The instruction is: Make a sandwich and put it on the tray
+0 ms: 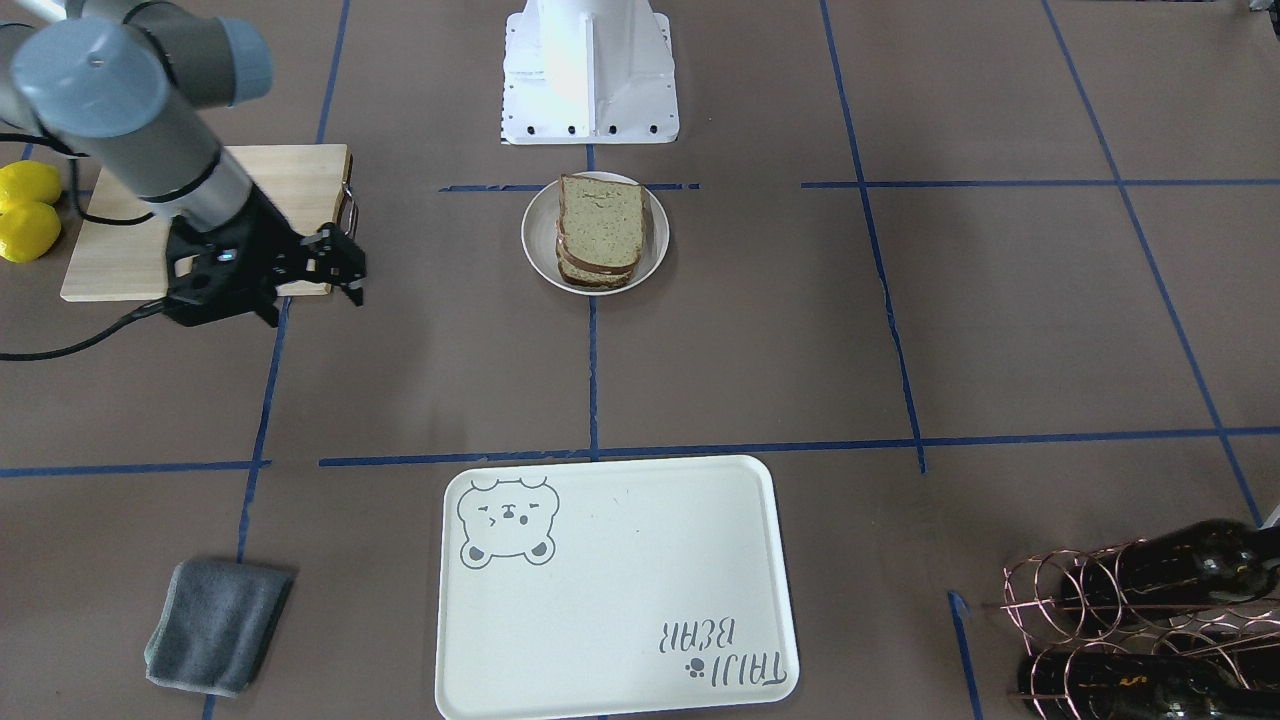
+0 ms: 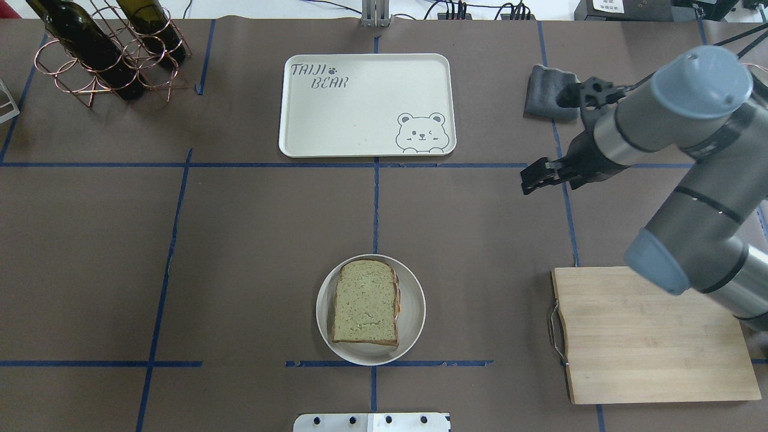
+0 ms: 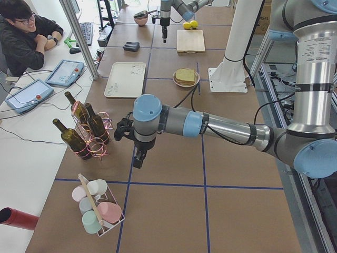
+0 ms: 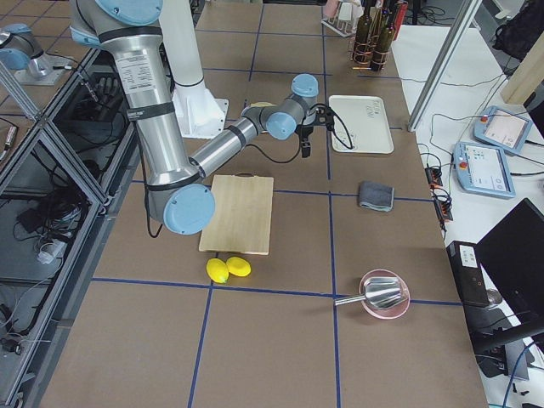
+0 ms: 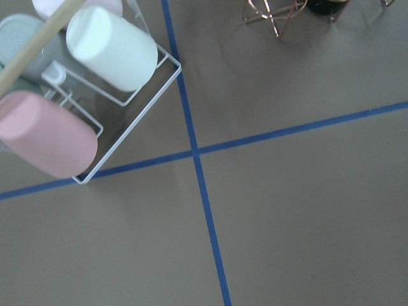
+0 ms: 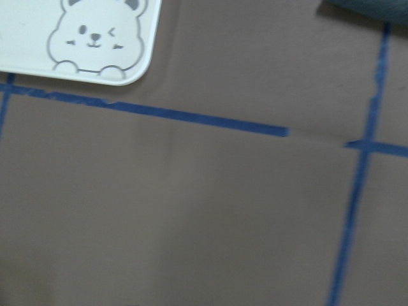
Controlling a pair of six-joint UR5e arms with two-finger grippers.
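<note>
The sandwich [image 2: 366, 303] is a stack of speckled bread slices on a small round white plate [image 2: 414, 300] near the robot's base; it also shows in the front-facing view [image 1: 600, 225]. A thin orange edge shows between the slices; the egg is otherwise hidden. The cream bear tray [image 2: 360, 108] lies bare at the far middle, also in the front-facing view [image 1: 620, 600], and its corner shows in the right wrist view [image 6: 95, 38]. My right gripper [image 2: 533, 176] hovers open and empty right of the tray, above the table. My left gripper [image 3: 138, 158] hangs near the bottle rack, empty; I cannot tell whether it is open.
A wooden cutting board [image 2: 648, 336] lies under my right arm, two lemons [image 1: 25, 210] beside it. A grey cloth [image 2: 543, 90] lies right of the tray. A copper bottle rack [image 2: 108, 54] stands far left. A cup rack [image 5: 76, 95] sits below my left wrist.
</note>
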